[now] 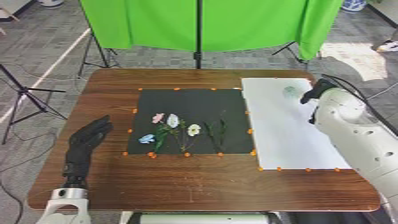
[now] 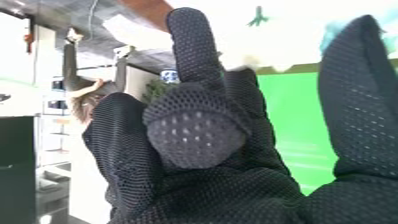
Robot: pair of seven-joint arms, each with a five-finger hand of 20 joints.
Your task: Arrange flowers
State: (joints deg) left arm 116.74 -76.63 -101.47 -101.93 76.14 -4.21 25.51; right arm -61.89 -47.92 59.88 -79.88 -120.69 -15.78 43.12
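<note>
Wood of the brown table (image 1: 187,192) comes first, with the robot's left hand (image 1: 86,139) over its left side, pointing away from the robot; the fingers (image 1: 101,122) are straight and hold nothing. I cannot tell if that hand touches the wood

Farther in, the black mat (image 1: 191,100) carries the flowers, lying mostly on its nearer left part: a blue flower (image 1: 147,139) nearest the mat's left edge, a cream flower (image 1: 194,130) on a thin stem, a white flower (image 1: 172,121), and a pink flower (image 1: 158,118) just beside the white one. Dark green stems (image 1: 210,131) lie to the right of them. Orange markers (image 1: 187,154) dot the edges of the mat

Just right of the mat lies the white sheet (image 1: 298,135), with a pale green patch (image 1: 290,91) on its far part, too faint to name

Near that patch, at the sheet's far right, is the right hand (image 1: 321,93). In the right wrist view its fingers (image 2: 194,42) are partly straight and partly bent, with the thumb (image 2: 360,100) set wide of them; I see nothing held

Beyond the table hangs a green curtain (image 1: 160,25), with a dark pole (image 1: 199,35) before it
</note>
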